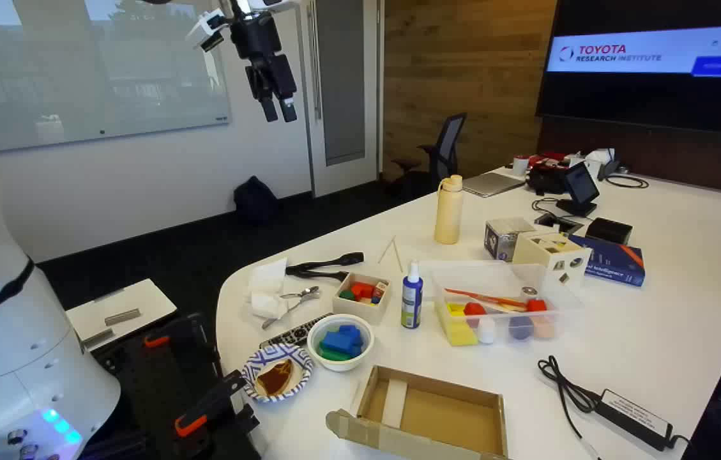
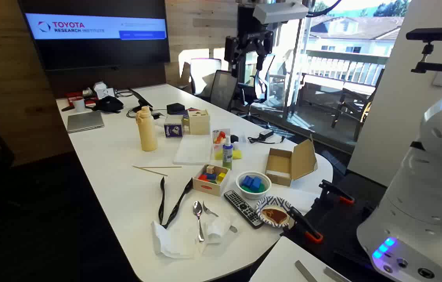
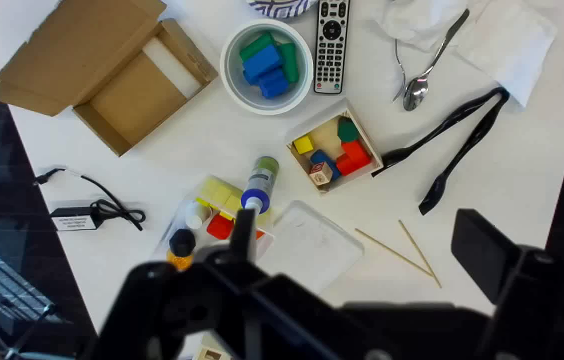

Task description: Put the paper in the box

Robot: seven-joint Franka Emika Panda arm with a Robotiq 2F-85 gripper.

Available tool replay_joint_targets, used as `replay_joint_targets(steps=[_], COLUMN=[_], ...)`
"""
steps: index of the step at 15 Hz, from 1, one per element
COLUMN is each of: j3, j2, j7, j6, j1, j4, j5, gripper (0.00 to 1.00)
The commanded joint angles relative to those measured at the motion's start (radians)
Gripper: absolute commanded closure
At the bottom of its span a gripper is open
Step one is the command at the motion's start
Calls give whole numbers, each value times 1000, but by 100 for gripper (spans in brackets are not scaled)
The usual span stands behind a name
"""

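The box is shallow tan cardboard with its lid folded open. It also shows in an exterior view and at the upper left of the wrist view. A white strip lies inside it. Two crumpled white pieces of paper lie near the table's rounded end, one beside the tongs and one by the spoon. They also show in an exterior view and at the wrist view's upper right. My gripper is open and empty, high above the table.
A white bowl of blocks, a small block box, a remote, black tongs and a spoon lie between paper and box. A spray bottle, clear container and tall yellow bottle stand farther in.
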Motion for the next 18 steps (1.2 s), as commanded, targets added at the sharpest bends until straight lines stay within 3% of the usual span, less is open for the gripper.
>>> replay_joint_targets(steps=[1,6,10,13,15,18], j3=[-20,-153,-324,-421,-444,-408], j2=[3,50,207,380,487,625], j7=[8,-171,-488,-742,-923,-1131], j6=[-4,142,290,325,306,244], j1=[23,24,24,7,-16,-99], j4=[3,-60,-94,-52,-12,53], j5=[-10,76,238,372,474,583], gripper=[0,0,0,0,0,0])
